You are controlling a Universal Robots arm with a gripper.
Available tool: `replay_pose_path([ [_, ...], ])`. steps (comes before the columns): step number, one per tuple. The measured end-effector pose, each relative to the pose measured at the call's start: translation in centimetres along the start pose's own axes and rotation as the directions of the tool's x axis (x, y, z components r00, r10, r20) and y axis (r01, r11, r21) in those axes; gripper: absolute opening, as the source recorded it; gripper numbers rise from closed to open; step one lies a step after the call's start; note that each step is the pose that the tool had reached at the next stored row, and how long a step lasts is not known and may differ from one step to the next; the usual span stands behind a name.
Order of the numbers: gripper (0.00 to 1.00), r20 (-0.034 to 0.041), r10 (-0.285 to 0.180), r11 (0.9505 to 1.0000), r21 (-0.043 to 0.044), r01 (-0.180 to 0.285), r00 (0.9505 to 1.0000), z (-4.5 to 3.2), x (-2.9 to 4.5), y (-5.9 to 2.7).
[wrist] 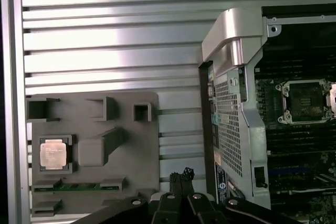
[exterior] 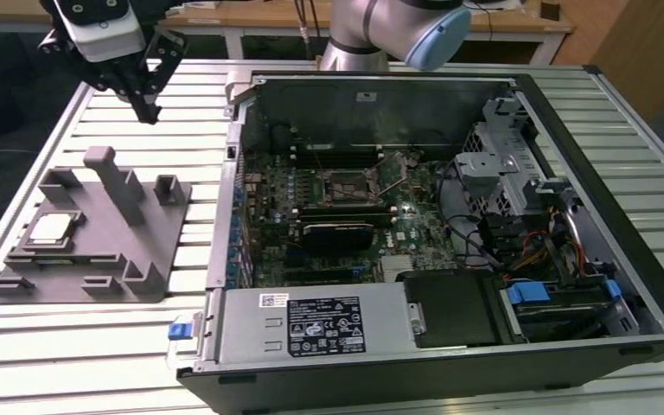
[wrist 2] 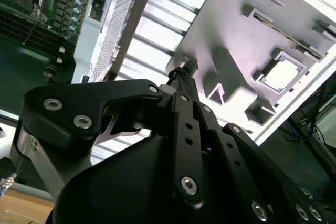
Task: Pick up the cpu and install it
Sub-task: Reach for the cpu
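A table [exterior: 101, 346] of pale metal slats is filling the foreground, and a wooden bench [exterior: 263, 13] is running along the back of the room behind it. A black computer case [exterior: 424, 380] is lying open on its side on the slats, taking up the exterior view's right and middle. Its board is facing upward, with the bare socket [exterior: 347, 184] sitting near the centre of the board. Just beside the case, on the exterior view's left, a grey plastic fixture [exterior: 136, 251] is resting on the table with several upright posts rising from it.

The cpu [exterior: 53, 227] is lying flat in a square pocket of that fixture, on the side farthest from the case. Its silvery top is facing up, as is plain in the first wrist view [wrist: 54, 154] and the second wrist view [wrist 2: 283, 74]. Being square, it is showing no real long axis, and its edges are running parallel to the fixture's sides.

The arm [exterior: 390, 26] is reaching in from behind the case. The gripper [exterior: 148, 111] is hanging above the slats between the fixture and the case, well apart from the cpu. Its fingers appear to be pressed together at the tip with nothing between them, though the tip is small in every view.
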State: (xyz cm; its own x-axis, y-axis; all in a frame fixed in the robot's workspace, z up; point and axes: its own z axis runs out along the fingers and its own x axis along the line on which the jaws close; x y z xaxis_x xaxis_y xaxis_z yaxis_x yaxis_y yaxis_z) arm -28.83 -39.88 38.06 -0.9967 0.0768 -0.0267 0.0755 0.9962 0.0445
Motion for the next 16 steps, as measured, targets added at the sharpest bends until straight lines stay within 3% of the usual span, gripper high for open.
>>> replay_pose_path([
  [16, 0.11, 0.0000, 0.000, 1.0000, 0.0000, 0.000, 1.0000, 1.10, 3.38, -0.31],
])
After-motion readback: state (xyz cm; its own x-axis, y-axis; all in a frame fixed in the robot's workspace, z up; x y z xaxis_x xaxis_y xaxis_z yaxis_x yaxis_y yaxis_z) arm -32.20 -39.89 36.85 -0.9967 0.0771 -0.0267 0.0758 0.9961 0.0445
